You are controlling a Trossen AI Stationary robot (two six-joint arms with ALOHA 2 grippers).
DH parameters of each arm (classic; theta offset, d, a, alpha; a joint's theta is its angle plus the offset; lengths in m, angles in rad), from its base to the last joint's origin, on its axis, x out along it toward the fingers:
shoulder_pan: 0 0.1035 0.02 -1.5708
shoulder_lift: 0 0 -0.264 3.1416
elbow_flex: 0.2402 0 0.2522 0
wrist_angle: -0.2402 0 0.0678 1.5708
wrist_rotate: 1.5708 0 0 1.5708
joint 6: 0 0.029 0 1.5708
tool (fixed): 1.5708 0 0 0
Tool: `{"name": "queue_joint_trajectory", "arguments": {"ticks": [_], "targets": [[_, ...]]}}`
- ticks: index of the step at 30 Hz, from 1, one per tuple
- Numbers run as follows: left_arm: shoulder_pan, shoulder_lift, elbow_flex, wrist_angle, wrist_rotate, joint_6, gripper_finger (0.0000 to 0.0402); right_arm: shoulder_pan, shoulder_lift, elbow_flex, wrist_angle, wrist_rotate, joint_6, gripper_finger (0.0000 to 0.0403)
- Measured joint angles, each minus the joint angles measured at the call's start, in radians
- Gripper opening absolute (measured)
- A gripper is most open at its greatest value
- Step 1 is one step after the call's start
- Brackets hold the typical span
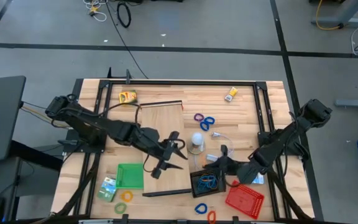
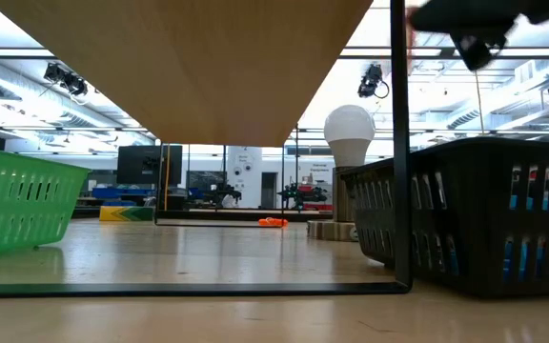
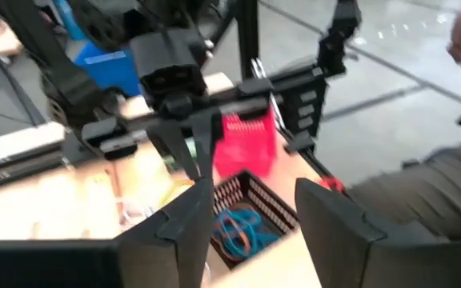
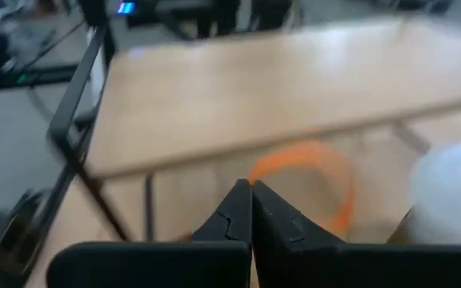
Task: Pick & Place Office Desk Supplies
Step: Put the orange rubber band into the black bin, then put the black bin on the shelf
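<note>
The setting is a robotics laboratory or large open workshop hall. A butcher-block bench (image 1: 166, 93) stands in a black metal frame (image 1: 185, 83) on a grey concrete floor (image 1: 197, 25) marked with dark tape lines. Loose cables (image 1: 124, 14) lie on that floor. Beyond the bench, the low view shows ceiling strip lights (image 2: 36, 43), exposed ducting and further equipment stations.

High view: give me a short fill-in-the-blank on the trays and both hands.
1. The blue bands lie in the ____ mesh tray.
2. The left hand is ____, with nothing between its fingers.
3. The right hand is ____.
4. The green tray sits nearer the ____ arm.

Missing: black; open; shut; left
</note>
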Motion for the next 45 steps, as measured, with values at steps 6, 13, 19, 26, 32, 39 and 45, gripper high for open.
{"name": "queue_joint_trajectory", "arguments": {"ticks": [6,13,19,26,32,39,45], "targets": [[-0.038,0.0,0.0,-0.123,-0.007,-0.005,0.0193,0.012,0.0,0.0,-0.142,-0.177,0.165,0.0],[-0.067,0.0,0.0,-0.187,-0.063,-0.026,0.0186,0.009,0.0,0.0,-0.272,-0.361,0.281,0.0],[-0.071,0.0,0.0,-0.2,-0.066,-0.026,0.0186,0.009,0.002,0.0,-0.31,-0.454,0.318,0.0],[-0.071,0.0,0.0,-0.201,-0.095,-0.018,0.0186,0.009,0.002,0.0,-0.309,-0.49,0.299,0.002],[-0.072,-0.024,0.0,-0.207,-0.138,0.011,0.0186,0.011,0.002,0.0,-0.309,-0.495,0.242,0.0084],[-0.078,-0.094,0.0,-0.211,-0.191,0.04,0.0186,0.003,0.002,0.0,-0.309,-0.491,0.16,0.0159],[-0.092,-0.162,0.0,-0.216,-0.273,0.068,0.0185,-0.032,0.002,0.0,-0.31,-0.431,0.093,0.0171]]}}
